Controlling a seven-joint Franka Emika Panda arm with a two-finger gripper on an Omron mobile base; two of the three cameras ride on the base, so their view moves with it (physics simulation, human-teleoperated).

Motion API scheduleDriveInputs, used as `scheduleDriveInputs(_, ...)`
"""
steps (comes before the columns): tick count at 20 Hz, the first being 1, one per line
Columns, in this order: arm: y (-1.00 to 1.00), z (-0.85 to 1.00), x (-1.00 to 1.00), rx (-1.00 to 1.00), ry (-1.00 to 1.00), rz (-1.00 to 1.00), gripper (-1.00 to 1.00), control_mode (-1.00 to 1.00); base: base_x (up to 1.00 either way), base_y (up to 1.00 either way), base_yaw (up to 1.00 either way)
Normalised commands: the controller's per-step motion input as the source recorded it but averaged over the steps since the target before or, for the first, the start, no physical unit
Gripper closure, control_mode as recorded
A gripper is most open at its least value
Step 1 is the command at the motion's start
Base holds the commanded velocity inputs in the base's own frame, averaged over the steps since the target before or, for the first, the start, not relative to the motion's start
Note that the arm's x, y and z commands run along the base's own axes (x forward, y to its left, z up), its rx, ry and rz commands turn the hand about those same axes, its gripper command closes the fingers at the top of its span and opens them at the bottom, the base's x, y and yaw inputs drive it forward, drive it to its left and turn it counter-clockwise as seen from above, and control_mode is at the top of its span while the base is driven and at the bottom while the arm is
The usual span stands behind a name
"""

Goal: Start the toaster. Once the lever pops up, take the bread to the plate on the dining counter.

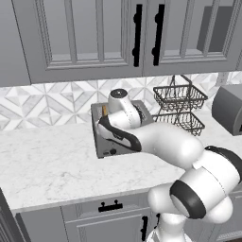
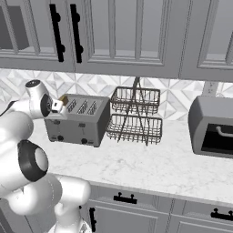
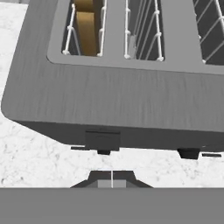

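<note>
Pincer (image 3: pixel 112 179) clenched on nothing, bottom centre of hand view, just short of the toaster (image 3: pixel 118 105) lever (image 3: pixel 102 140). Bread (image 3: pixel 86 26) sits in upper-left slot. Risk: closed tips slide off lever, toaster unstarted.

**Materials and finishes**

The toaster (image 3: pixel 109 96) is grey brushed metal, matt, with thin white wire guards in its slots. The bread (image 3: pixel 86 30) looks dry and tan-brown. The worktop (image 1: pixel 47 165) is white marble, smooth. The basket (image 2: pixel 135 116) is dark wire. The cabinets (image 2: pixel 127 36) are painted grey, matt.
</note>
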Motion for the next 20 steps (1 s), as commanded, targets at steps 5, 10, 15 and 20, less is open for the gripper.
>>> scheduleDriveInputs(5, 0.0, -0.11, 0.1, 0.0, 0.0, 0.08, 1.0, -1.0, 0.0, 0.0, 0.0)
scheduleDriveInputs(10, 0.0, -0.19, 0.14, 0.0, 0.0, 0.09, 1.0, -1.0, 0.0, 0.0, 0.0)
scheduleDriveInputs(15, 0.02, -0.13, 0.17, 0.0, 0.0, 0.11, 1.0, -1.0, 0.0, 0.0, 0.0)
scheduleDriveInputs(20, 0.08, -0.09, 0.22, 0.0, 0.0, 0.11, 1.0, -1.0, 0.0, 0.0, 0.0)
